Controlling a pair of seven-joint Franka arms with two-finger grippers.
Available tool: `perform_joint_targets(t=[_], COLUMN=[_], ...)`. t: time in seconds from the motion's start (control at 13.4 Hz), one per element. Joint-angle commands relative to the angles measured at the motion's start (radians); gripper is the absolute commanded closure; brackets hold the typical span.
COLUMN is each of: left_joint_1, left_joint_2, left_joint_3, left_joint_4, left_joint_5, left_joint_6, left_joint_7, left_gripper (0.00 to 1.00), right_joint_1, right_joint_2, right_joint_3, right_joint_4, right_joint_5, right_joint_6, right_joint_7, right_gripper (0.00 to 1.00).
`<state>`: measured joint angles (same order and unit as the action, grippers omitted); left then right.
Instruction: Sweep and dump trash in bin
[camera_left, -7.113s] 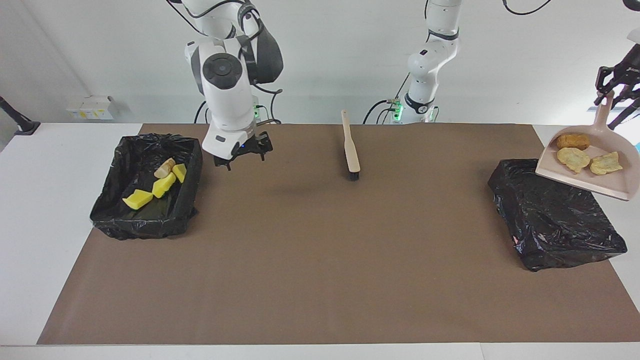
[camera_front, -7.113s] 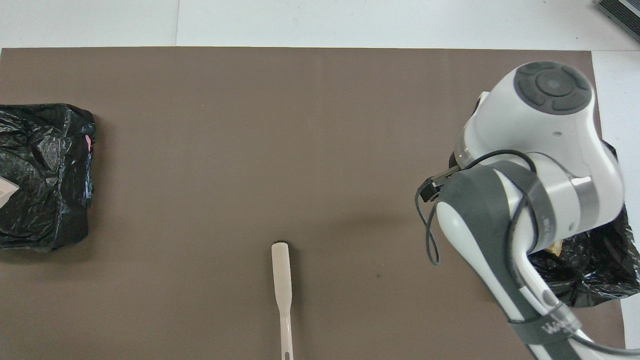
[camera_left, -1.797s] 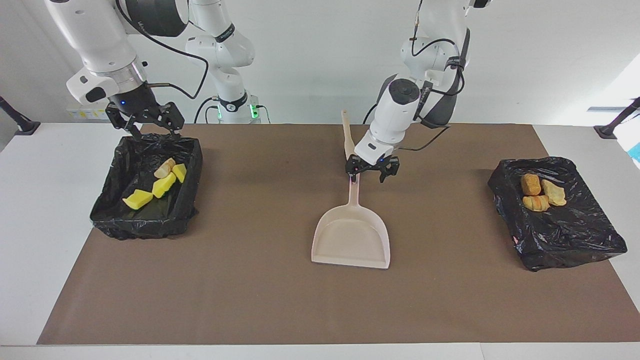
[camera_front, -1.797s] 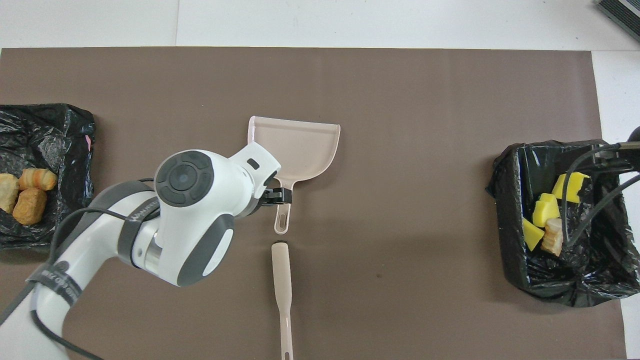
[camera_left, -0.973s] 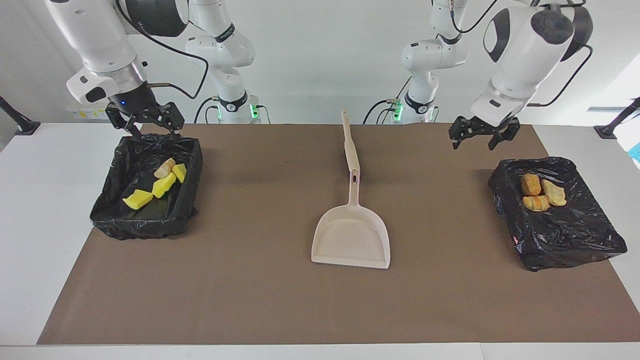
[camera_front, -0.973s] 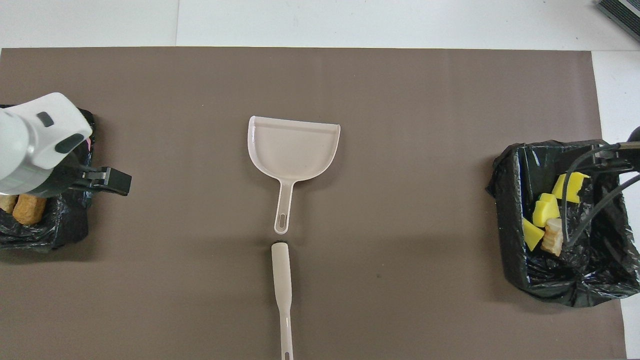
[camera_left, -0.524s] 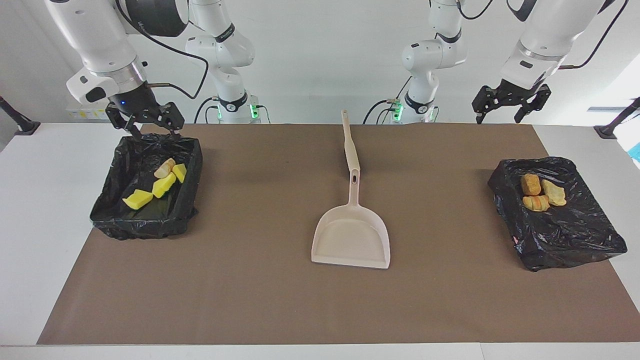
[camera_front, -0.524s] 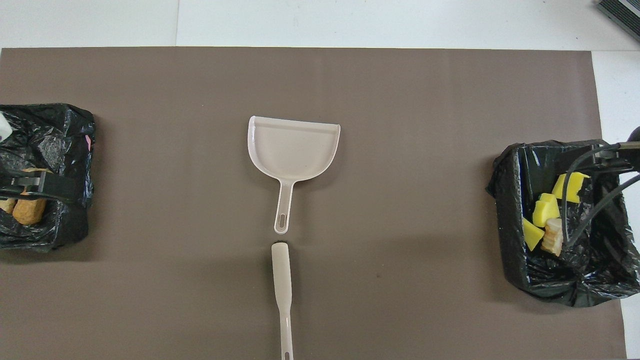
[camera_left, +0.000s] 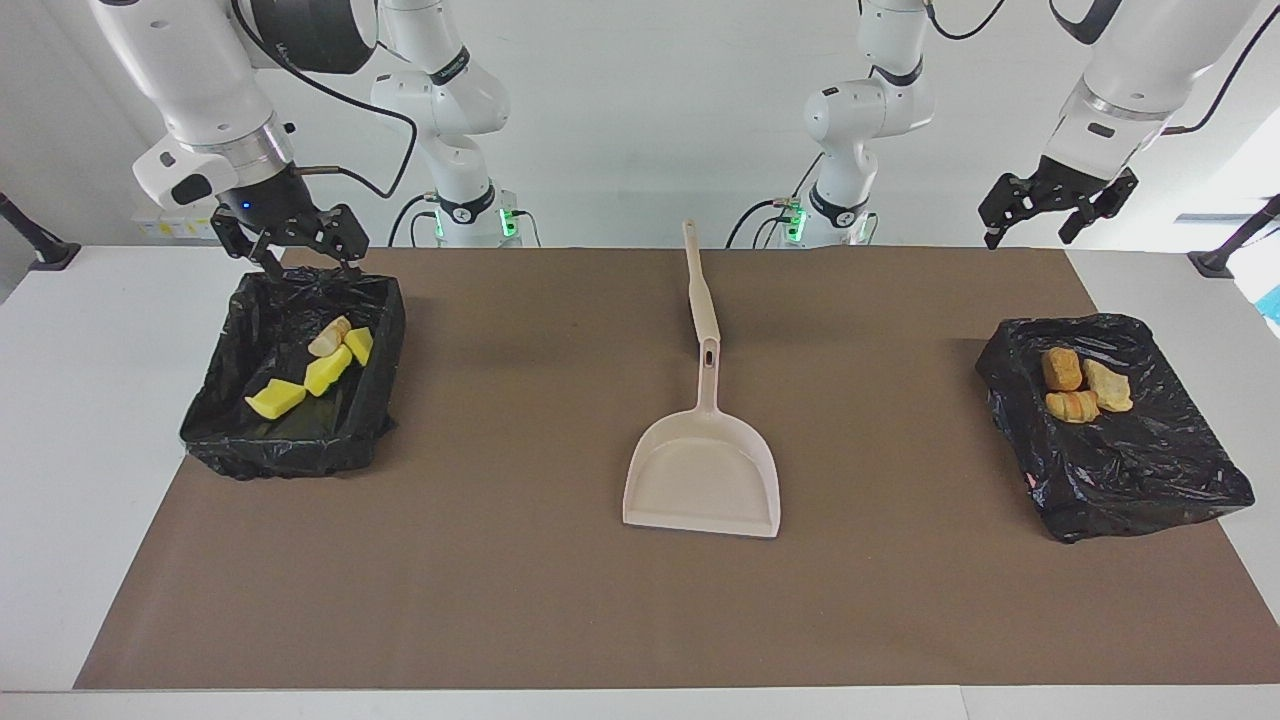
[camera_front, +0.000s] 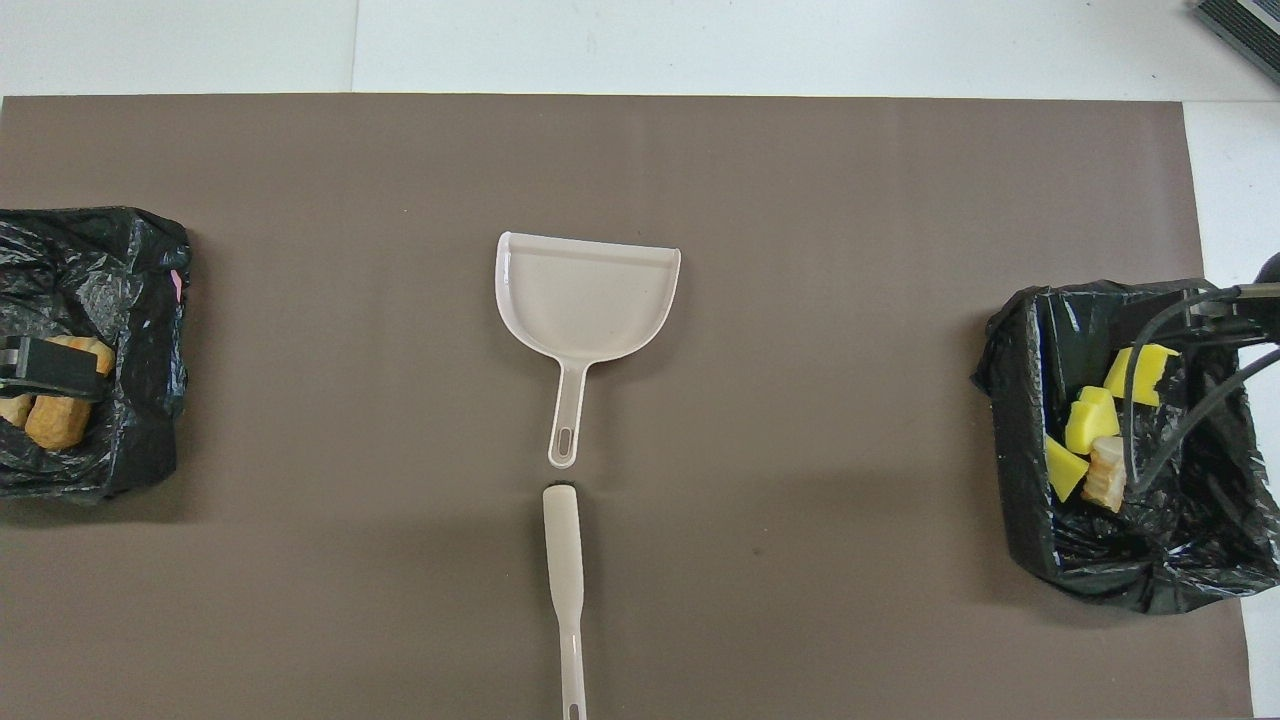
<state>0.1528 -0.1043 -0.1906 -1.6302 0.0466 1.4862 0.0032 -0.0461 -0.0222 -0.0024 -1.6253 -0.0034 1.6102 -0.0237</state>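
Since the dustpan (camera_left: 703, 470) was set down mid-worktop and let go, the left gripper (camera_left: 1056, 207) has risen and swung out to the left arm's end, now high over that end's bagged bin, jaws spread, holding nothing. Right gripper (camera_left: 291, 243) unchanged: open, empty, over the rim of the bin (camera_left: 385, 330) at the right arm's end. Trash: four lumps (camera_left: 312, 371) in that bin, three lumps (camera_left: 1083, 385) on the bagged bin (camera_left: 1130, 465) at the left arm's end. Brush (camera_left: 700, 295) lies at the pan's handle, toward the robots' edge. Mat (camera_left: 500, 560) shows no loose lumps; task looks complete.
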Motion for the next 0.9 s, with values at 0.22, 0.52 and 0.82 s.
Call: perform_joint_targets(t=[0.22,0.52,0.82], left_joint_1=[-0.139,-0.139,-0.127], left_joint_2=[-0.017,-0.029,-0.018], left_joint_3=[0.132,0.14,0.139], left_joint_4=[0.001,-0.007,0.001], left_joint_5=[-0.008,-0.022,-0.116], left_joint_6=[-0.037,-0.02,0.072], left_joint_7=[0.006,0.003,-0.014], left_gripper=[0.0,0.0,0.0], right_joint_1=[-0.005,-0.006,-0.006], right_joint_2=[-0.019,-0.019,-0.019], right_joint_3=[0.002,0.002,0.002], right_joint_4=[-0.021,-0.021,-0.021], right_joint_5=[0.019,0.019,0.019], right_joint_6=[-0.004,-0.003,-0.004], right_joint_7=[0.015,0.015,0.015], right_gripper=[0.0,0.0,0.0])
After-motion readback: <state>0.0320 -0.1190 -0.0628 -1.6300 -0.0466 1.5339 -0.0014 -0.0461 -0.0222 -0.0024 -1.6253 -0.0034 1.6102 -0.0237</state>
